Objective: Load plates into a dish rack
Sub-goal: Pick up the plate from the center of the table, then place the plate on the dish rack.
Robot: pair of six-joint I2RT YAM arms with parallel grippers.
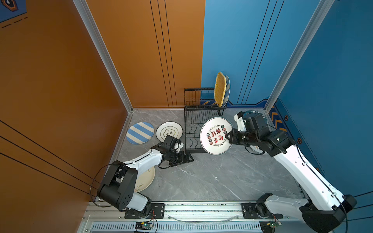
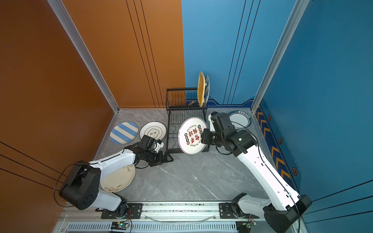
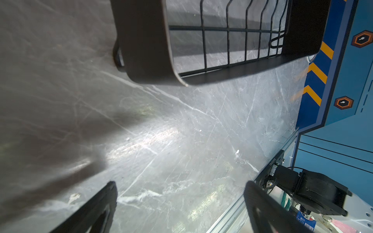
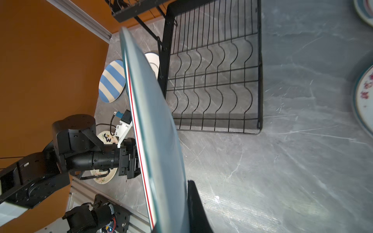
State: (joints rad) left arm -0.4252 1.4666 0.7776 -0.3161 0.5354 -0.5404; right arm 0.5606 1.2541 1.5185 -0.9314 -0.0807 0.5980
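My right gripper (image 1: 227, 135) (image 2: 202, 136) (image 4: 177, 187) is shut on the rim of a white plate with red characters (image 1: 216, 136) (image 2: 192, 136) (image 4: 153, 121). The plate hangs tilted over the right side of the black dish rack's lower tier (image 1: 193, 129) (image 2: 173, 129) (image 4: 214, 80). A yellow woven plate (image 1: 220, 88) and a blue striped one (image 1: 227, 88) stand in the upper tier. My left gripper (image 1: 188, 158) (image 2: 168, 158) (image 3: 180, 184) is open and empty, low over the table by the rack's front left corner (image 3: 153, 60).
Left of the rack lie a blue-and-cream striped plate (image 1: 140, 133) and a white printed plate (image 1: 169, 131). A cream plate (image 2: 119, 179) lies under my left arm. A teal-rimmed plate (image 2: 240, 120) sits at the back right, and another plate (image 4: 365, 100) lies partly under my right arm.
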